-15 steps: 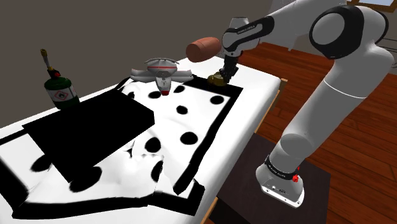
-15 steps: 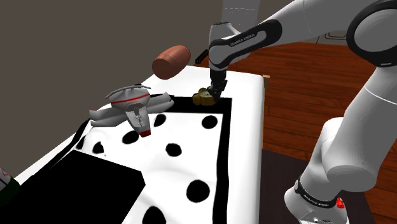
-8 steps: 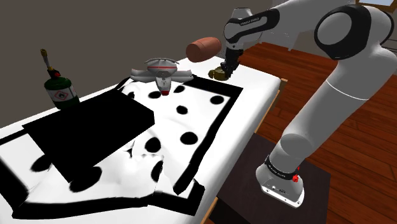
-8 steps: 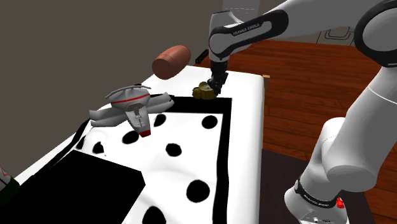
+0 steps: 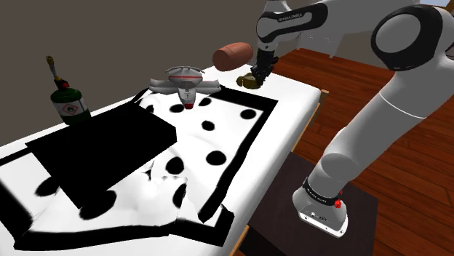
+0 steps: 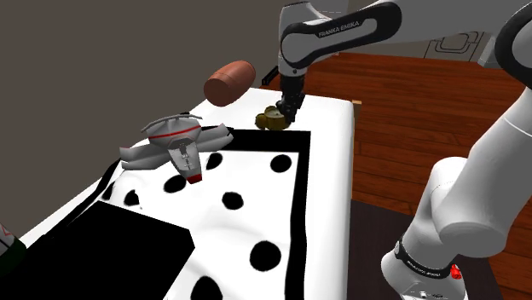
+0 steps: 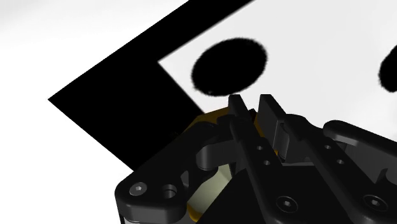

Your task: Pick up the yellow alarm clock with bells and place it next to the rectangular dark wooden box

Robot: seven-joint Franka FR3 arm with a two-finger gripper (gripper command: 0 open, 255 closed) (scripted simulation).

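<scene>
Your white arm (image 5: 371, 116) has dark joints, a red dot (image 5: 338, 204) by its base (image 5: 320, 214), and a black gripper (image 7: 252, 105) with round screws.

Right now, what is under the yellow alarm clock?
The clock, clasped in the jaws, hangs over the bed cover: its black border and white part. The spot directly below is hidden by the clock and jaws.
</scene>
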